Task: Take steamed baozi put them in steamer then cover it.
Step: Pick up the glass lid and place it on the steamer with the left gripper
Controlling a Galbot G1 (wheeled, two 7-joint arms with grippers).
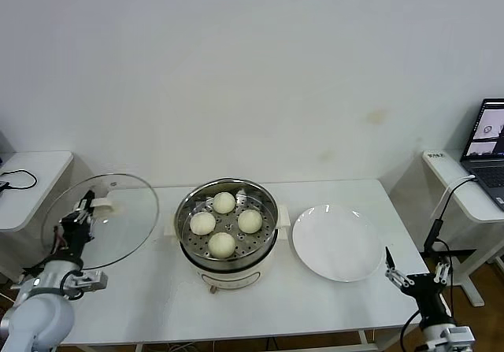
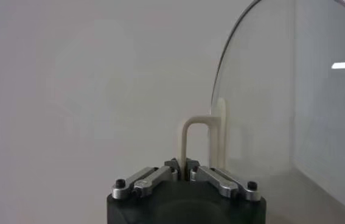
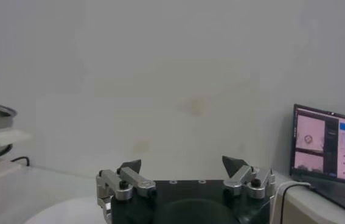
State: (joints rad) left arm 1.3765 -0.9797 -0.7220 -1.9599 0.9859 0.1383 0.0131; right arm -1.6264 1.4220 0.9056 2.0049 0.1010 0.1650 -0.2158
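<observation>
— White wall behind, white table (image 1: 142, 305) in front; what stands on it?

— At the middle, the steamer (image 1: 227, 267): a shiny steel pot on a white base, side handles out to either side; four buns (image 1: 224, 202) sit inside on the holed tray, apart from one another; the pot has no cover on it.

— And the lid?

— The lid (image 1: 126, 218) is off to the robot's left of the pot, held up off the table and tilted, its near edge just beside the pot's handle; clear glass with a metal rim; the left gripper (image 1: 80, 214) is clamped on its cream handle (image 2: 198, 139); the left wrist view shows the two fingers pinched together around that handle, the glass rising beside it.

— The other arm?

— The right gripper (image 1: 412, 277) waits raised at the table's near right corner, beside the edge, holding nothing; its fingers (image 3: 129, 167) stand wide apart in the right wrist view.

— Anything else?

— A white plate (image 1: 337, 242) lies flat just to the right of the pot; a laptop (image 1: 490, 151) sits on a side desk at far right; another small white table (image 1: 35, 180) stands at far left with a black cable on it.
</observation>
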